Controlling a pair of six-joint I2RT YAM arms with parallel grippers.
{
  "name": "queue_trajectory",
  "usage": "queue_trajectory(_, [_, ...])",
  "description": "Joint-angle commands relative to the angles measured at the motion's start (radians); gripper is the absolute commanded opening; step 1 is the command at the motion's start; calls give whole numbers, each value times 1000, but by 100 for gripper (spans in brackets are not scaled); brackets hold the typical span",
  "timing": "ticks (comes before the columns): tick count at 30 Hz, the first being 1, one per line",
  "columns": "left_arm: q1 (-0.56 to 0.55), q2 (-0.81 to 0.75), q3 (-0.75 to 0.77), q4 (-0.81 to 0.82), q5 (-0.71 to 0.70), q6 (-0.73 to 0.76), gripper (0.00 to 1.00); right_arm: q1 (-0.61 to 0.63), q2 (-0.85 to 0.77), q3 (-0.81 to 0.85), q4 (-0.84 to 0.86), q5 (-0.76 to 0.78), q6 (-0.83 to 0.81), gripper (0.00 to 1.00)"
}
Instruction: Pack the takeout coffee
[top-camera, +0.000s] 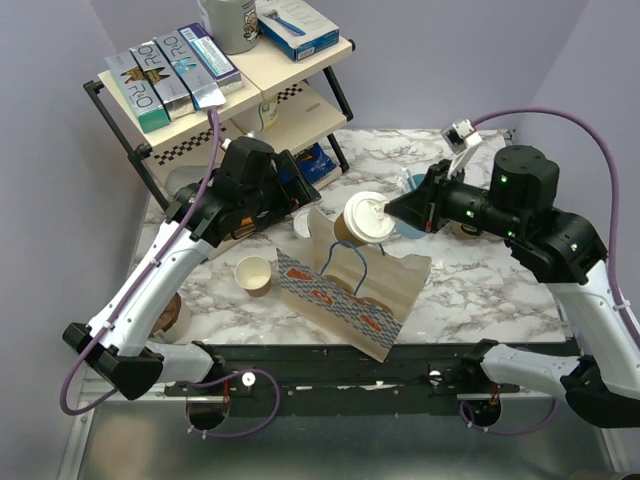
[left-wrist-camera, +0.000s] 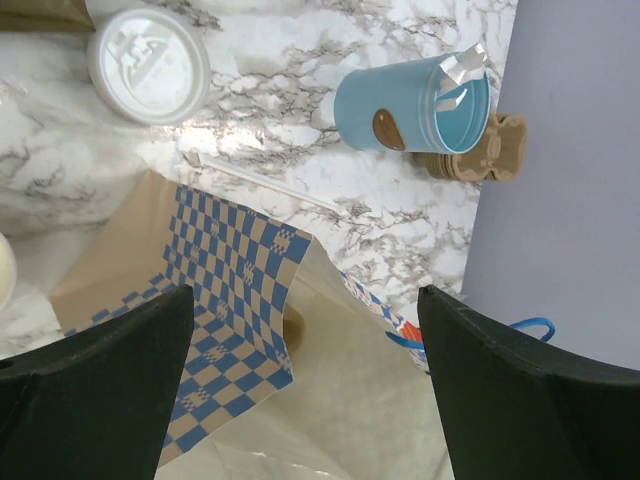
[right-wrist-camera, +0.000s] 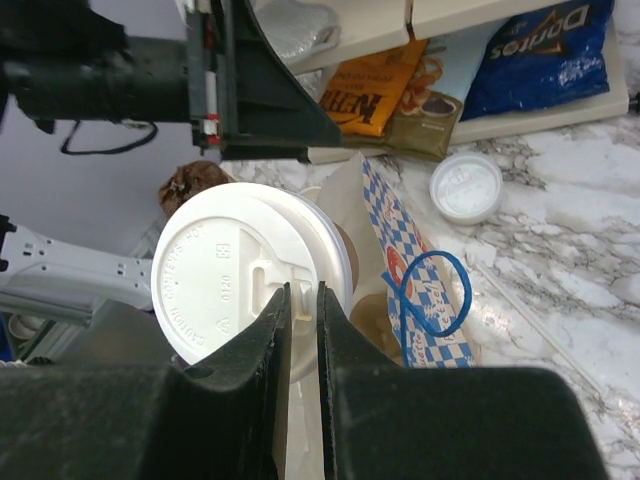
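One takeout coffee, one paper bag.

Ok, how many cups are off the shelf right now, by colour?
Tan cups: 2, the lidded coffee cup held by the right gripper and a lidless cup standing on the table.
Light-blue cups: 1, the blue cup.
Total: 3.

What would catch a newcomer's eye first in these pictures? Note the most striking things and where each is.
The takeout coffee hangs tilted above the table's middle, pinched at its white lid by the right arm's jaws. Right beneath it gapes a brown paper bag with blue checks. Farther back, a light-blue cup stands by the wall.
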Motion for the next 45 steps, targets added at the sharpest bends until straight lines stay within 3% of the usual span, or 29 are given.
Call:
queue_trajectory(1, [-3, -38, 25, -45, -39, 212, 99, 46, 42, 4, -64, 59, -10, 1])
queue_trajectory(8, [-11, -95, -119, 43, 110, 299, 99, 70, 53, -53, -76, 139, 39, 1])
queue_trajectory(20, [-23, -167, -232, 77, 90, 407, 98, 190, 132, -64, -127, 267, 125, 1])
queue_trajectory(23, [-28, -178, -252, 78, 82, 413, 84, 225, 160, -52, -159, 355, 147, 1])
queue_trajectory(27, [-36, -199, -279, 98, 92, 413, 56, 256, 182, -59, -164, 427, 180, 1])
queue_trajectory(30, [-37, -213, -291, 116, 101, 410, 44, 277, 189, -91, -139, 451, 206, 1])
queue_trajectory(39, [-57, -236, -348, 161, 96, 373, 23, 323, 257, -94, -84, 553, 242, 1])
queue_trajectory(45, [-66, -280, -385, 192, 63, 348, 20, 351, 293, -146, -29, 590, 256, 1])
